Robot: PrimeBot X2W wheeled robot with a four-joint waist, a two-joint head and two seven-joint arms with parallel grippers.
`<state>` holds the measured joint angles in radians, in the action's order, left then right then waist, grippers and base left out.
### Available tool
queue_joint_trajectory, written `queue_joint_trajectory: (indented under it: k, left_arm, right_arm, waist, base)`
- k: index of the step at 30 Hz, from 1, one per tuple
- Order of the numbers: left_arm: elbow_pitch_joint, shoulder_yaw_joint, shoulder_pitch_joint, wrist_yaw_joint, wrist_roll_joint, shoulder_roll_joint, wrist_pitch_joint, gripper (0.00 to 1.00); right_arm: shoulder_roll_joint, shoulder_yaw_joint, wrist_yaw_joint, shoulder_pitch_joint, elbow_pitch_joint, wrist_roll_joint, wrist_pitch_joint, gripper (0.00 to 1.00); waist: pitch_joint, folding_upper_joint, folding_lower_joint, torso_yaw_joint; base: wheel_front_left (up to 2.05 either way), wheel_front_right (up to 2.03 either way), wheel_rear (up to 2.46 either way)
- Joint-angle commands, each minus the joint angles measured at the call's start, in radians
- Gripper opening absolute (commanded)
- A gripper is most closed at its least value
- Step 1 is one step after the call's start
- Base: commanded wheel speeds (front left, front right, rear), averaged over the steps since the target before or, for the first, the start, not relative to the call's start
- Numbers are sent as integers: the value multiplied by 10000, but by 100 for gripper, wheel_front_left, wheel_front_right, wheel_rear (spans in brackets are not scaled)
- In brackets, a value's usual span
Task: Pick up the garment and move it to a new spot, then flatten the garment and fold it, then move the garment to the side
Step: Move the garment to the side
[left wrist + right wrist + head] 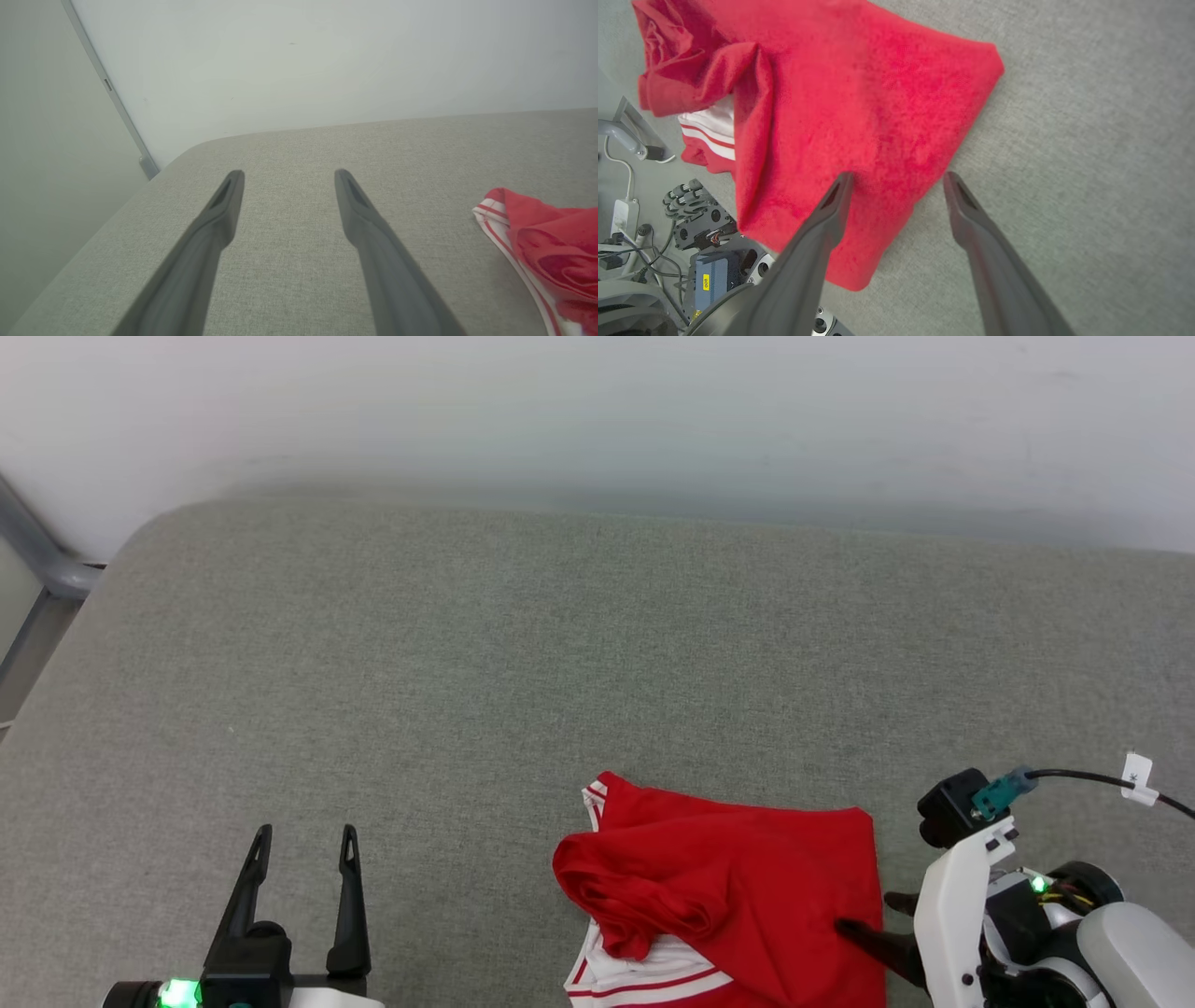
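Currently the garment [738,887] lies bunched at the grey cushion's [467,663] near edge, right gripper [897,176] wide open astride its right edge, left gripper [306,831] open nearby; probably best to pinch deep before lifting.

garment [738,887] on padded surface [467,663], right claw [866,913] alongside

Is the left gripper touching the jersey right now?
No, the left gripper sits open over the bare grey cushion, clear of the jersey.

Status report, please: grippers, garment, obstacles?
Left gripper open, over grey surface. Right gripper open, straddling garment edge. Garment bunched, not flat. No obstacle seen.
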<state>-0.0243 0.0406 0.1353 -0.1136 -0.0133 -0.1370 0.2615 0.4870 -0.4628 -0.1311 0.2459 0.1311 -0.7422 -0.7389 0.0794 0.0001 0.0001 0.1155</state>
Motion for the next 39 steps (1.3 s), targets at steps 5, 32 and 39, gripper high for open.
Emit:
queue_joint_trajectory:
  k: [5, 32, 39]
  left_arm:
    - [30, 53, -290, 29, -51, 77, 47, 100]
    - [16, 49, -203, -99, -30, 160, 46, 100]
    - [-70, -23, -296, -208, -46, 196, 47, 100]
  right_arm:
    - [-413, -345, 9, 168, 793, -85, 423, 100]
    - [335, -2174, 14, 1865, 2040, 316, 3221, 0]
    - [1038, -2188, 14, 2487, 1961, 716, 3442, 0]
  waist:
    - [357, -1, -1, 175]
    - [532, -1, -1, -616]
    - [789, -1, -1, -1978]
  base:
    - [0, 0, 0]
    - [0, 0, 0]
    - [0, 0, 0]
